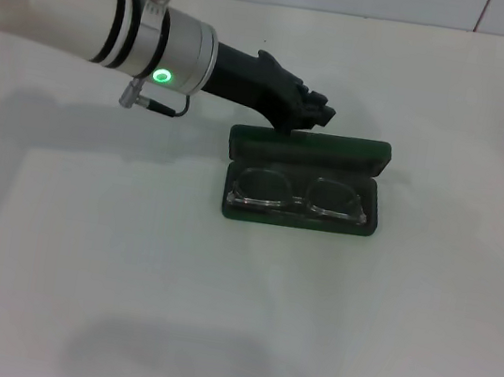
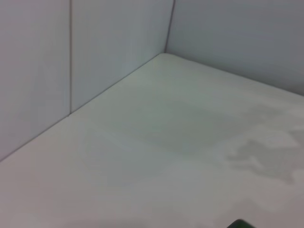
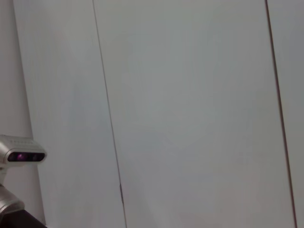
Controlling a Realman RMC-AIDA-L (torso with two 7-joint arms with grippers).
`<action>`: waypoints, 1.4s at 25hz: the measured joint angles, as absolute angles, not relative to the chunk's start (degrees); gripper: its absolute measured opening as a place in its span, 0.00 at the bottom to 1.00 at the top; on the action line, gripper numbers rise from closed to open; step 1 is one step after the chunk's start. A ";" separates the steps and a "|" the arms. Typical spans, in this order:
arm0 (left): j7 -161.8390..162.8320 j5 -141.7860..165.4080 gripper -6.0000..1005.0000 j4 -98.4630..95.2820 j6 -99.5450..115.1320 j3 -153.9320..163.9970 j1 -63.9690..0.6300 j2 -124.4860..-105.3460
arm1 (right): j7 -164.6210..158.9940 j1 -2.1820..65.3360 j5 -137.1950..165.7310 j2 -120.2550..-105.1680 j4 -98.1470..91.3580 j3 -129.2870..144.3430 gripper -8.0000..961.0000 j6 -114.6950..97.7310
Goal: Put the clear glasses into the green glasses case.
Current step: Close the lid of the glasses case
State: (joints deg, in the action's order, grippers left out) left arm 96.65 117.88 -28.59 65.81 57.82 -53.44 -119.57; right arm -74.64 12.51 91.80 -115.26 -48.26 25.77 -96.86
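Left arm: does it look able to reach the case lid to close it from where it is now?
Probably yes. The left gripper sits right behind the raised lid of the green glasses case, nothing between them; the clear glasses lie inside the base.

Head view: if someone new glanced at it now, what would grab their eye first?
The open green case at the table's centre, with the clear glasses lying inside its lower half, lenses side by side. Next, the left arm reaching in from the robot's left, its green status light glowing, with the left gripper right at the raised lid's far edge. The right arm does not appear in the head view.
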 joint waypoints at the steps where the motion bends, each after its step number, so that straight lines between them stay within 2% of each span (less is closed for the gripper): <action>1: 96.65 117.88 0.19 -28.59 65.81 57.82 -53.44 -119.57 | -74.52 12.56 91.80 -115.25 -48.08 25.76 0.14 -96.71; 35: 93.61 117.08 0.19 -25.00 66.60 63.11 -52.24 -120.01 | -72.42 13.41 91.31 -115.06 -45.11 25.75 0.14 -95.79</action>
State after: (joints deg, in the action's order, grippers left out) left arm 93.61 117.08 -25.00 66.60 63.11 -52.24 -120.01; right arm -72.42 13.41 91.31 -115.06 -45.11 25.75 -95.79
